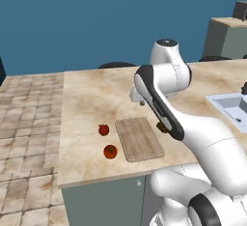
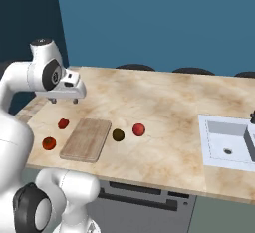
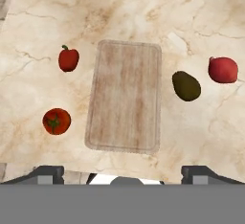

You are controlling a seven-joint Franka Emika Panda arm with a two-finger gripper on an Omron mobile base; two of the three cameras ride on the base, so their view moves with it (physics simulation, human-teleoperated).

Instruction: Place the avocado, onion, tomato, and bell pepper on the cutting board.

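While nothing is gripped yet, the scene is noted as follows:
Fingers: gripper (image 2: 63,99) held high over the counter (image 2: 164,102), jaws spread wide, empty; tips seen at the bottom corners of the hand view.
Board: cutting board (image 3: 125,96) lies straight ahead of and below the fingers, centred betw. them, long axis running away from the fingers; nothing on it.
Avocado: avocado (image 3: 186,85) on the counter just off the board's edge, on the side of the right-hand tip in the hand view; long axis roughly along the board's. Judged closest to centre, so a likely 1st pick.
Onion: onion (image 3: 223,70) beside the avocado, further out to the same side; apart from it.
Pepper: bell pepper (image 3: 68,59) off the opp. edge of the board, stem up.
Tomato: tomato (image 3: 56,121) same side as the pepper, nearer the fingers.
Key relation: all 4 veg off the board, 2 per side; a sideways shift plus descent is judged needed for any grasp.
Progress: 0 of 4 placed.
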